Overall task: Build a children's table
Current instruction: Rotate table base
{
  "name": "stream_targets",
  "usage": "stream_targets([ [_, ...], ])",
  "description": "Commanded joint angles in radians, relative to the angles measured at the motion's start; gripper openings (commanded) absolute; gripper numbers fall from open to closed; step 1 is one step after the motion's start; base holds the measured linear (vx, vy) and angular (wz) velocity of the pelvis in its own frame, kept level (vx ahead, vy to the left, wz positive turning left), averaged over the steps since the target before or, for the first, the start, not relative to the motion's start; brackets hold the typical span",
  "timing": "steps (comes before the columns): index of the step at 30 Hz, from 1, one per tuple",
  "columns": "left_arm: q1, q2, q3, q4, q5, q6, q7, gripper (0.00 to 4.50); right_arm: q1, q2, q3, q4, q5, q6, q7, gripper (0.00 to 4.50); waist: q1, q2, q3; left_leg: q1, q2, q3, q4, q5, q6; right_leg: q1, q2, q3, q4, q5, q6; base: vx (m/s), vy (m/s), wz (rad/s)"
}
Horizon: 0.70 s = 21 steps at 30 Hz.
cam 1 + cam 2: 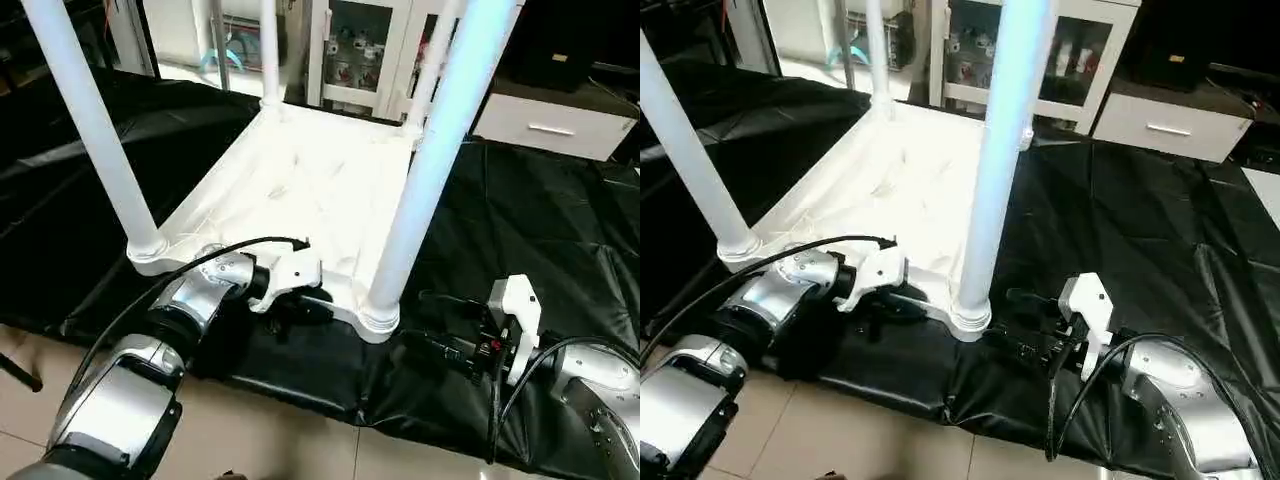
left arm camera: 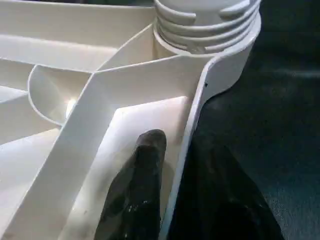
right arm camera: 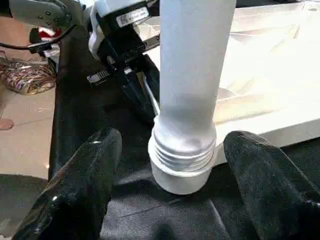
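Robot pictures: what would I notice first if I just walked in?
An upside-down white tabletop lies on a black sheet, with four tall white legs sticking up from its corners. At its near rim, the left end effector straddles the edge beside the nearest leg. The right end effector waits open, its fingers pointing towards that leg's base.

Bright, even indoor light; the white tabletop (image 1: 300, 175) glares almost featureless in the head views, ribs washed out. The nearest leg (image 1: 430, 160) carries a bluish cast. The black sheet (image 1: 540, 220) shows soft sheen on wrinkles. Close wrist views are soft, the black fingers (image 3: 80, 190) blurred
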Motion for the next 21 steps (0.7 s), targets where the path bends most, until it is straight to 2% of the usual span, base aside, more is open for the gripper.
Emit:
stream_targets([
  [1,0.044,-0.025,-0.050,-0.090,0.025,0.074,-0.041,0.74,-0.022,-0.016,-0.012,0.031,-0.045,-0.019,-0.030,3.55,-0.007,0.002,-0.058,0.002,0.011,0.006,-0.082,-0.270,0.033,0.052,-0.036,0.025,-0.064,-0.254,-0.214,0.000,0.000,0.00],
  [2,0.044,-0.025,-0.050,-0.091,0.025,0.075,-0.041,0.73,-0.022,-0.016,-0.012,0.032,-0.046,-0.020,-0.030,3.55,-0.008,0.001,-0.059,0.002,0.012,0.006,-0.081,-0.262,0.030,0.051,-0.035,0.025,-0.062,-0.239,-0.223,0.000,0.000,0.00],
  [3,0.064,-0.036,-0.042,-0.130,0.019,0.145,-0.018,0.72,-0.026,-0.018,-0.014,0.039,-0.047,-0.019,-0.033,3.55,-0.008,-0.002,-0.058,0.003,0.012,0.008,-0.081,-0.260,0.031,0.051,-0.034,0.025,-0.062,-0.239,-0.224,0.000,0.000,0.00],
  [4,0.072,-0.043,-0.036,-0.148,0.014,0.183,-0.002,0.72,-0.026,-0.019,-0.016,0.039,-0.042,-0.015,-0.029,3.55,-0.008,0.001,-0.058,0.003,0.012,0.008,-0.081,-0.258,0.033,0.050,-0.034,0.025,-0.061,-0.231,-0.232,0.000,0.000,0.00],
  [5,0.084,-0.067,-0.013,-0.174,0.010,0.251,0.069,0.72,-0.030,-0.022,-0.016,0.046,-0.046,-0.016,-0.030,3.55,-0.010,0.000,-0.058,0.003,0.014,0.009,-0.080,-0.260,0.034,0.052,-0.034,0.025,-0.059,-0.224,-0.238,0.000,0.000,0.00],
  [6,0.089,-0.080,0.000,-0.187,0.009,0.286,0.109,0.72,-0.032,-0.024,-0.015,0.049,-0.050,-0.018,-0.031,3.55,-0.011,-0.003,-0.055,0.002,0.011,0.010,-0.079,-0.271,0.041,0.052,-0.033,0.024,-0.063,-0.253,-0.230,0.000,0.000,0.00],
  [7,0.088,-0.105,0.025,-0.187,0.009,0.335,0.194,0.72,-0.039,-0.026,-0.014,0.055,-0.049,-0.015,-0.029,3.55,-0.013,-0.016,-0.056,0.000,0.010,0.012,-0.077,-0.271,0.045,0.053,-0.032,0.024,-0.064,-0.270,-0.223,0.000,0.000,0.00],
  [8,0.084,-0.114,0.036,-0.175,0.010,0.343,0.234,0.71,-0.042,-0.026,-0.013,0.058,-0.049,-0.015,-0.028,3.55,-0.010,-0.011,-0.054,-0.001,0.007,0.011,-0.077,-0.283,0.051,0.052,-0.034,0.023,-0.072,-0.341,-0.199,0.000,0.000,0.00],
  [9,0.080,-0.122,0.046,-0.165,0.011,0.349,0.269,0.71,-0.045,-0.026,-0.012,0.060,-0.049,-0.015,-0.027,3.55,-0.010,-0.012,-0.055,-0.002,0.005,0.009,-0.077,-0.283,0.053,0.052,-0.035,0.022,-0.075,-0.370,-0.184,0.000,0.000,0.00],
  [11,0.061,-0.140,0.079,-0.120,0.021,0.357,0.407,0.71,-0.061,-0.023,-0.006,0.064,-0.054,-0.014,-0.025,3.55,-0.021,-0.016,-0.054,-0.007,0.002,0.006,-0.077,-0.289,0.059,0.050,-0.033,0.019,-0.085,-0.441,-0.141,0.000,0.000,0.00],
  [12,0.061,-0.145,0.095,-0.124,0.013,0.371,0.431,0.71,-0.065,-0.021,-0.005,0.064,-0.056,-0.014,-0.025,3.55,-0.028,-0.017,-0.054,-0.014,0.000,0.002,-0.079,-0.286,0.059,0.054,-0.034,0.017,-0.087,-0.467,-0.121,0.000,0.000,0.00],
  [14,0.061,-0.147,0.107,-0.129,0.006,0.380,0.444,0.71,-0.068,-0.019,-0.003,0.065,-0.058,-0.015,-0.024,3.55,-0.040,-0.021,-0.056,-0.022,-0.004,-0.004,-0.078,-0.274,0.063,0.056,-0.033,0.015,-0.089,-0.489,-0.098,0.000,0.000,0.00],
  [16,0.074,-0.143,0.110,-0.184,0.012,0.415,0.447,0.71,-0.074,-0.020,0.001,0.066,-0.058,-0.017,-0.021,3.55,-0.050,-0.021,-0.057,-0.025,-0.006,-0.006,-0.076,-0.261,0.069,0.055,-0.031,0.013,-0.091,-0.499,-0.090,0.000,0.000,0.00],
  [18,0.086,-0.128,0.081,-0.215,0.020,0.392,0.388,0.71,-0.075,-0.020,0.003,0.066,-0.059,-0.018,-0.019,3.55,-0.056,-0.022,-0.057,-0.023,-0.005,-0.005,-0.076,-0.255,0.078,0.050,-0.031,0.014,-0.093,-0.487,-0.101,0.000,0.000,0.00],
  [20,0.099,-0.101,0.033,-0.241,0.038,0.350,0.317,0.71,-0.074,-0.022,0.003,0.065,-0.058,-0.018,-0.015,3.55,-0.058,-0.016,-0.059,-0.016,0.000,-0.003,-0.075,-0.249,0.090,0.043,-0.029,0.018,-0.088,-0.439,-0.131,0.000,0.000,0.00],
  [21,0.106,-0.082,0.004,-0.252,0.045,0.316,0.265,0.71,-0.072,-0.024,0.001,0.063,-0.056,-0.018,-0.012,3.55,-0.058,-0.017,-0.059,-0.014,0.001,-0.001,-0.074,-0.247,0.093,0.041,-0.027,0.019,-0.088,-0.419,-0.143,0.000,0.000,0.00],
])
